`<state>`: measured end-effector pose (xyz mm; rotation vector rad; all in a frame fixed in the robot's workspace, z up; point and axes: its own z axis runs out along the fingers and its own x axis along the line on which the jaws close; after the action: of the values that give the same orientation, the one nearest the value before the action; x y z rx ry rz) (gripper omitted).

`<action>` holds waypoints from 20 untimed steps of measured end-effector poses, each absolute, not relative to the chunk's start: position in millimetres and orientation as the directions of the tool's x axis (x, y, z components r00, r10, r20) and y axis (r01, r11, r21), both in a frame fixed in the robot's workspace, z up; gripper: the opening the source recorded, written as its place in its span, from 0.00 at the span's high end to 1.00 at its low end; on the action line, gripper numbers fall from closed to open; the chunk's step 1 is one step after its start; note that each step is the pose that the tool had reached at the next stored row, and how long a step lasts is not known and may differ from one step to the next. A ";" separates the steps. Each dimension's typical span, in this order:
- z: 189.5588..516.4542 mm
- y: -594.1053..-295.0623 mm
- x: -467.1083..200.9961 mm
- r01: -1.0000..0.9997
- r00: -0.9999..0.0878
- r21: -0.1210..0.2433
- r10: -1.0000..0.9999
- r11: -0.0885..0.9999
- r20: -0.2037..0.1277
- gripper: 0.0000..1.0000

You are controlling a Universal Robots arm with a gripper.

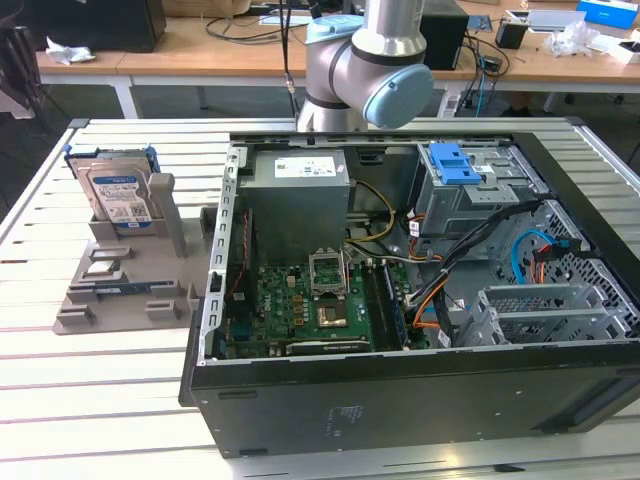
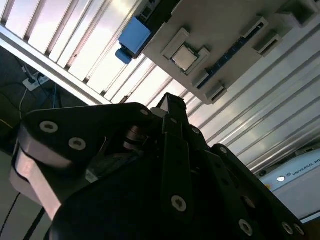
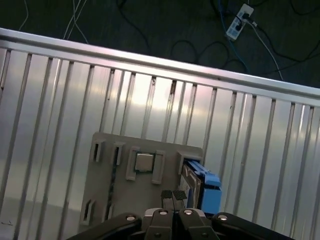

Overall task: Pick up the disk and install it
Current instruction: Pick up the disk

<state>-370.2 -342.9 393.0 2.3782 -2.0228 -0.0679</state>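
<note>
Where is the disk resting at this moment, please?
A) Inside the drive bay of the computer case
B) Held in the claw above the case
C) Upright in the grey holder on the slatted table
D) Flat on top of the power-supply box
C: the disk stands upright in the grey holder on the slatted table, to the exterior view's left of the open computer case.

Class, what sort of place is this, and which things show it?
Probably a robotics lab or workshop: a grey robot arm stands behind an open black computer case on a slatted metal table, and a silver blue-railed hard drive stands in a grey holder.
</note>
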 end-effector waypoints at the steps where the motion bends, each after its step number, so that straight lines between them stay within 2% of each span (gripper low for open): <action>1: 392.9 -343.0 -370.2 -0.988 0.145 0.042 -0.989 -0.145 -0.021 0.89; 8: 392.8 -343.0 -370.2 -0.999 0.032 0.042 -0.999 -0.032 -0.021 0.89; 12: 392.9 -343.1 -370.2 -0.999 0.030 0.042 -0.999 -0.031 -0.024 0.89; 16: 392.9 -343.0 -370.2 -0.999 0.030 0.042 -0.998 -0.032 -0.048 0.89; 20: 392.7 -343.0 -370.2 -0.999 -0.001 0.042 -1.000 0.000 -0.030 0.89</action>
<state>-370.2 -343.0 392.7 2.2142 -2.2154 -0.0792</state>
